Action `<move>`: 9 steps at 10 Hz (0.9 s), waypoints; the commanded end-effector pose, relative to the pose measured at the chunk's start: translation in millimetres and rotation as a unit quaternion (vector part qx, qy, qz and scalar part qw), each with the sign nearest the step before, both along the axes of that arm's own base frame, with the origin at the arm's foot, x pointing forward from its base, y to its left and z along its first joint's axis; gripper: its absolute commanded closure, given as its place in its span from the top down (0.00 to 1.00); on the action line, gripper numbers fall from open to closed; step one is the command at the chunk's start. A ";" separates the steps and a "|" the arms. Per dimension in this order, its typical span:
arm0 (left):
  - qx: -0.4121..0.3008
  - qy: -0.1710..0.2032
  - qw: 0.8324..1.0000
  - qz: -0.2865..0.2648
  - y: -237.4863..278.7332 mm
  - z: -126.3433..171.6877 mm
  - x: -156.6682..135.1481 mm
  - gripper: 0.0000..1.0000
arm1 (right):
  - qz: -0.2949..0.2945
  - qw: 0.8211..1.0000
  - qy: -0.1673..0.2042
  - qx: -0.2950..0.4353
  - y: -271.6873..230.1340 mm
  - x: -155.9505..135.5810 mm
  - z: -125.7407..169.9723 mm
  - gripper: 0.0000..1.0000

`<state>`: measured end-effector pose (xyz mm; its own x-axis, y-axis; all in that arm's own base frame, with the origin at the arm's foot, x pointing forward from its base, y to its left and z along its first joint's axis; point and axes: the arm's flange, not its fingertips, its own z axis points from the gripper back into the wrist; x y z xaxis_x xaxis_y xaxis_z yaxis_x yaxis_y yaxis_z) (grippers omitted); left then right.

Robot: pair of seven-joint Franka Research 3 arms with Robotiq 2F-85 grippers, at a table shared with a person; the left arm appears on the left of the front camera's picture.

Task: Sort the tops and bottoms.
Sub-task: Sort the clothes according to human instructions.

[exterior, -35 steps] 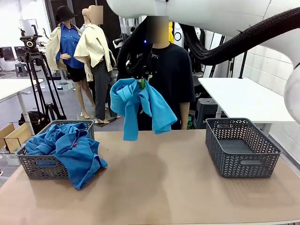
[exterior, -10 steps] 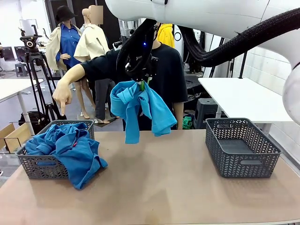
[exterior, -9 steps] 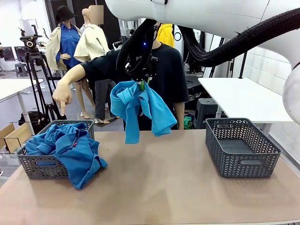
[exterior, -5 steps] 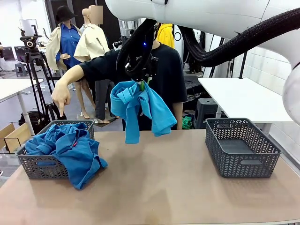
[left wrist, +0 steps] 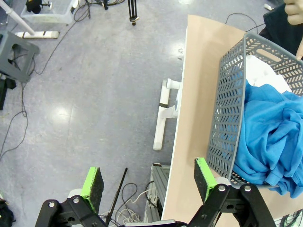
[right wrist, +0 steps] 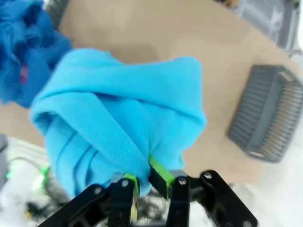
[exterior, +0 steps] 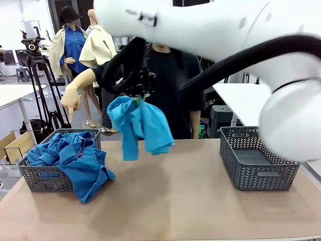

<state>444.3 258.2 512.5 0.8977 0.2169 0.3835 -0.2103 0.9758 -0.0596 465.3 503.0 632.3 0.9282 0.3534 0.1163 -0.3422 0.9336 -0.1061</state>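
My right claw (exterior: 139, 96) is clamped on a sky-blue shirt (exterior: 138, 125), which hangs in the air above the table (exterior: 170, 201), between the two grey baskets. The left basket (exterior: 50, 175) is heaped with blue shirts (exterior: 70, 155) spilling over its rim; the right basket (exterior: 258, 158) stands well apart. My left claw (left wrist: 147, 187) hangs wide open off the table's edge beside the full basket. The person's hand (exterior: 71, 100) points down over the left basket.

tan table (exterior: 200, 211), 2 grey baskets (exterior: 258, 158) (exterior: 42, 178), tripod (exterior: 37, 75)
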 end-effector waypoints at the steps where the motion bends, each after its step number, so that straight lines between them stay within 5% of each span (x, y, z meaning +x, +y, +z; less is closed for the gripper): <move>1: 0.004 0.001 1.000 -0.002 1.9 0.7 -1.7 1.00 | -0.028 0.999 -0.003 0.038 108.7 53.6 54.2 0.00; 5: 0.004 0.001 1.000 -0.002 1.9 0.7 -1.7 1.00 | -0.063 0.990 -0.037 0.123 224.2 51.2 74.7 0.00; 6: 0.004 0.001 1.000 -0.002 1.9 0.7 -1.7 1.00 | -0.106 0.984 -0.087 0.118 245.6 57.7 72.8 0.00; 7: 0.004 0.001 1.000 -0.002 1.9 0.7 -1.7 1.00 | -0.103 0.989 -0.064 0.085 252.5 59.2 68.1 0.00; 8: 0.004 0.001 1.000 -0.002 1.9 0.7 -1.7 1.00 | -0.061 0.988 -0.049 0.133 100.1 -40.9 -15.8 0.00; 9: 0.004 0.001 1.000 -0.002 1.9 0.7 -1.7 1.00 | -0.061 0.988 -0.049 0.133 100.1 -40.9 -15.8 0.00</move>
<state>444.3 258.3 512.5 0.8977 0.2169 0.3835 -0.2103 0.9758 -0.0596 425.4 607.1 607.1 0.9434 0.1626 0.2891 -0.2002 0.9740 0.1056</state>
